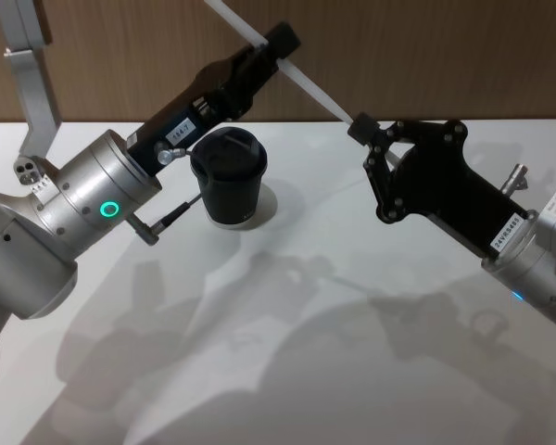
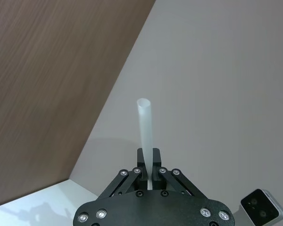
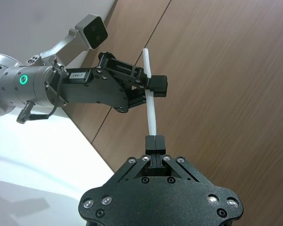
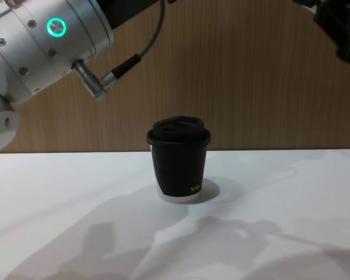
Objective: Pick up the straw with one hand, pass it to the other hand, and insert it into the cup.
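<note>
The thin white straw (image 1: 310,88) hangs slanted in the air above the table, held at two places. My left gripper (image 1: 280,42), long and black on a silver wrist with a green ring light, is shut on the straw's upper part (image 2: 144,122). My all-black right gripper (image 1: 360,125) is shut on the straw's lower end (image 3: 151,110), and in the right wrist view its fingertips (image 3: 154,141) pinch that end. The black lidded cup (image 1: 230,181) stands upright on the table below the left gripper and left of the right one; in the chest view the cup (image 4: 179,157) is at the centre.
The white table (image 1: 259,371) spreads around the cup, and a wooden wall (image 4: 262,76) stands behind it. A dark cable with a metal plug (image 4: 114,76) hangs from the left wrist above and left of the cup.
</note>
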You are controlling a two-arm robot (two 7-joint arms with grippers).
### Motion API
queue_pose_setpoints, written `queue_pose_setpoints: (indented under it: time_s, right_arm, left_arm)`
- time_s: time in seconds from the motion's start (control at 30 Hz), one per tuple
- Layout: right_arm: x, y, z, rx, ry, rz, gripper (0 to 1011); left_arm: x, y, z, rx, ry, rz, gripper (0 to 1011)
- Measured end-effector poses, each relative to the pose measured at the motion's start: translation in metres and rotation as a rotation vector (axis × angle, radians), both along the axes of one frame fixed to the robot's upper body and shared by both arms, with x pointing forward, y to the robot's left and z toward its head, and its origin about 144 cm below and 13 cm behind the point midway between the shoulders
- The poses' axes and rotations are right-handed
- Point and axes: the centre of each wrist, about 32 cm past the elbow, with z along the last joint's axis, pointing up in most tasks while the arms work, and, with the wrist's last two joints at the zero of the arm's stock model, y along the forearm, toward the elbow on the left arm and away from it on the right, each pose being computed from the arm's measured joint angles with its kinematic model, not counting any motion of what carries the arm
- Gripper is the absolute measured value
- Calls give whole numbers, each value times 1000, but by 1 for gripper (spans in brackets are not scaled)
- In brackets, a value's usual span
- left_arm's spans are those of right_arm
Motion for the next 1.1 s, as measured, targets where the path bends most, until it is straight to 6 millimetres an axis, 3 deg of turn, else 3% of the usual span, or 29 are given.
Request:
queue_pose_setpoints:
  time_s: [0.53,0.83,1.07,1.1]
  right_arm:
    - [0,0,0,0,0,0,2]
    - [0,0,0,0,0,0,217]
    - [0,0,0,0,0,0,474]
    - [0,0,0,0,0,0,474]
  left_arm:
    - [0,0,0,-1,0,0,6]
    - [0,0,0,-1,0,0,7]
    - [0,-1,0,1,-1,2,6]
    - [0,0,0,2,-2,3,7]
